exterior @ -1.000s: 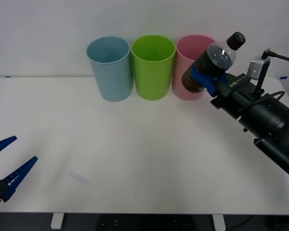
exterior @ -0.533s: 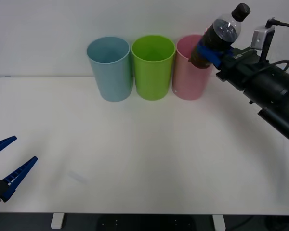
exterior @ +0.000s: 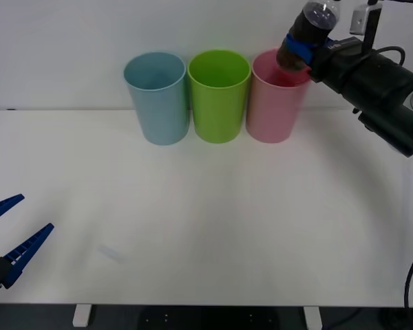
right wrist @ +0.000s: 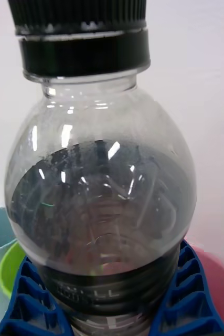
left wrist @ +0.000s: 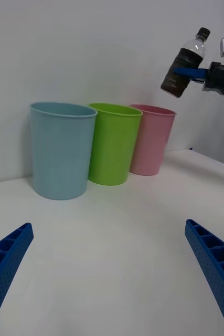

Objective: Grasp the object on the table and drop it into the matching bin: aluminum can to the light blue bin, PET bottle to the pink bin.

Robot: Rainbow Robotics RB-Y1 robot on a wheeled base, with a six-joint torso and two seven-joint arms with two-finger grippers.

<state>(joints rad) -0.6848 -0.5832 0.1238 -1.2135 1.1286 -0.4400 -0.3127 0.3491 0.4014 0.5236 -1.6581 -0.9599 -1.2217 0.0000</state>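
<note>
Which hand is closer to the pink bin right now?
Right. The right hand holds the PET bottle just above the pink bin rim; the left hand waits open at the table's near-left edge.

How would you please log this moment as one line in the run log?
right gripper: shut on PET bottle, raised above pink bin | left gripper: open, idle near table edge

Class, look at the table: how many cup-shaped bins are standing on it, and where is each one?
3, in a row at the table's far edge: light blue bin on the left, lime green bin in the middle, pink bin on the right. None looks hidden.
</note>
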